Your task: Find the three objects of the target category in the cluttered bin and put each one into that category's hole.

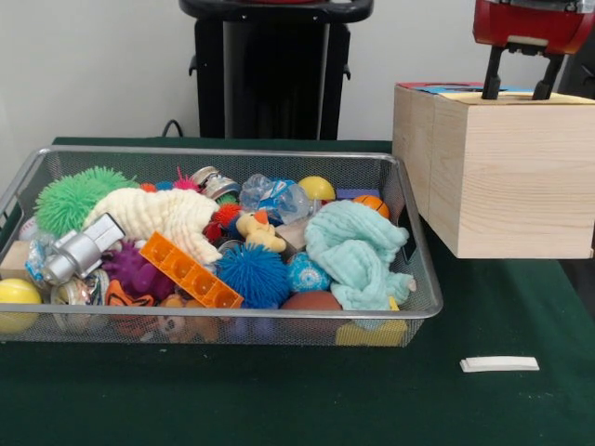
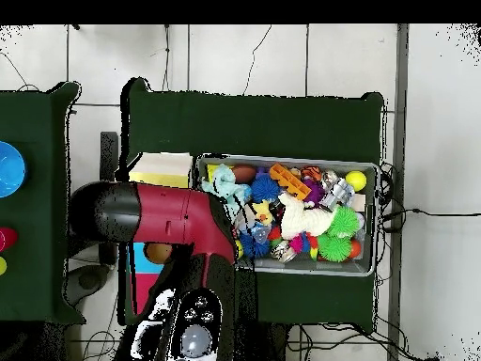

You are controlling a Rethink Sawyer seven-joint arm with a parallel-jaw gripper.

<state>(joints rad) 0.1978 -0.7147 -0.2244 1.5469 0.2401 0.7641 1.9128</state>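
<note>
**Bin of mixed toys: hazards and orientation**

Bin: a wire mesh tray on the green table, just beside the wooden box that carries the category holes. In both views its long axis runs left to right, parallel to the table's front edge, and one short end faces the box.

Contents: heaped and overlapping. A mint cloth lies at the box end, an orange block strip lies slantwise near the front wall, and a blue spiky ball and a green spiky ball sit among many smaller balls. The target category cannot be told from the pictures.

Gripper: above the box top, well apart from the bin. Its two black fingers are spread and nothing shows between them. In the overhead view the red arm covers much of the box top, so the holes are mostly hidden.

Judged hazards:
- the cloth may cover wanted pieces, so a search could miss them
- a grasp in this crowd may drag out a neighbour or snag the cloth
- round toys could roll or squirt out from between the fingers
- the fingertips hang very near the box top, so a careless sideways move could knock the box
- a low entry risks catching the mesh wall
</note>
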